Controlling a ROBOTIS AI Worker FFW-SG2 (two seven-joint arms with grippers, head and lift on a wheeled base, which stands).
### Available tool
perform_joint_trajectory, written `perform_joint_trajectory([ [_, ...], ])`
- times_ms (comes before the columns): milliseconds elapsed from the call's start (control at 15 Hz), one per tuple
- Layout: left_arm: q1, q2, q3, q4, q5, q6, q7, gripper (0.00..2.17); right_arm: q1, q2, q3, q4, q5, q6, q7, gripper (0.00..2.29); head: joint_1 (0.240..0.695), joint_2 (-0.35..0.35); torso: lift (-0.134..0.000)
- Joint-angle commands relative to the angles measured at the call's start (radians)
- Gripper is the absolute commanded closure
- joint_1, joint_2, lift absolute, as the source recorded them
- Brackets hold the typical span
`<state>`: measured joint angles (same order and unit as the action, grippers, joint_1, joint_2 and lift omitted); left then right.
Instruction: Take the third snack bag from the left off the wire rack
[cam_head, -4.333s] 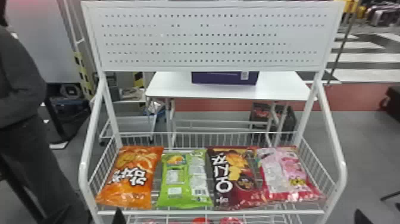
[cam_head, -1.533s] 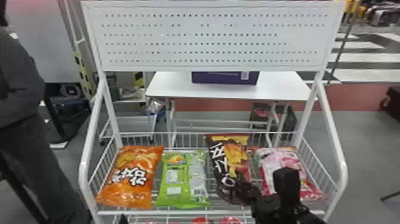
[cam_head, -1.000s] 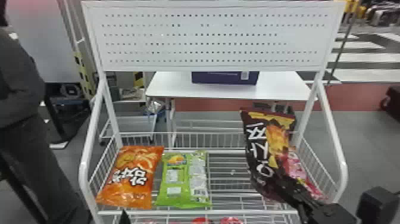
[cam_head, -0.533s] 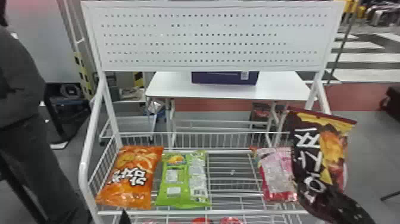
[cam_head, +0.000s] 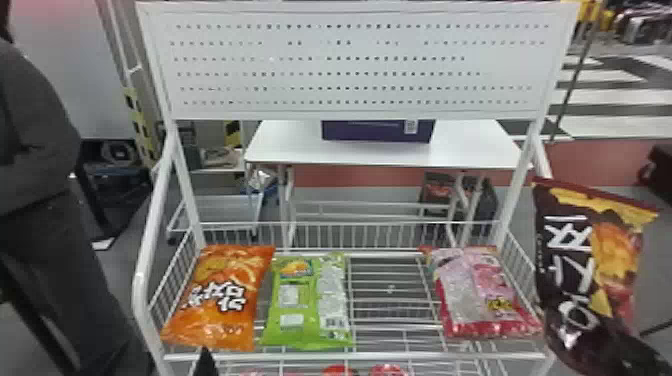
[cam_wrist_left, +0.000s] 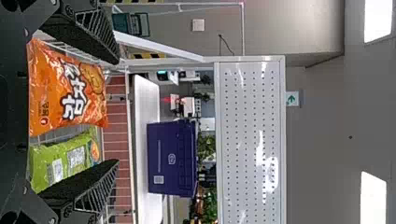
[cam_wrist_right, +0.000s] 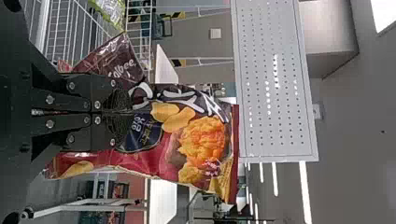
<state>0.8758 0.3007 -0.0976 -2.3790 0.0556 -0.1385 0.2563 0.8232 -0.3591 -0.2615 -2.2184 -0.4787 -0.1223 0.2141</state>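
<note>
The dark red snack bag hangs upright in the air just past the right end of the white wire rack, above shelf level. My right gripper is shut on the bag's lower edge. On the shelf lie an orange bag, a green bag and a pink bag, with a bare gap between green and pink. My left gripper stands open and holds nothing, low in front of the rack's left end, facing the orange bag and green bag.
A perforated white panel tops the rack. Behind it stands a white table with a dark blue box. A person in dark clothes stands at the left. Red items show on a lower shelf.
The dark red bag lay third from the left on the shelf; my right gripper came in, took it, lifted it and carried it right, off the rack.
</note>
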Motion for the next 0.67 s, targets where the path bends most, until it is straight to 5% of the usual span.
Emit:
perform_joint_trajectory([
  [0,0.003,0.000,0.006,-0.011,0.004,0.021,0.000,0.14,0.002,0.003,-0.001,-0.009,-0.003,0.005,0.002,2.24,0.499,0.000,0.000],
  [600,0.009,0.001,0.007,-0.016,0.001,0.034,0.006,0.14,0.013,0.003,-0.001,-0.020,-0.003,0.005,0.019,2.24,0.499,0.000,0.000],
])
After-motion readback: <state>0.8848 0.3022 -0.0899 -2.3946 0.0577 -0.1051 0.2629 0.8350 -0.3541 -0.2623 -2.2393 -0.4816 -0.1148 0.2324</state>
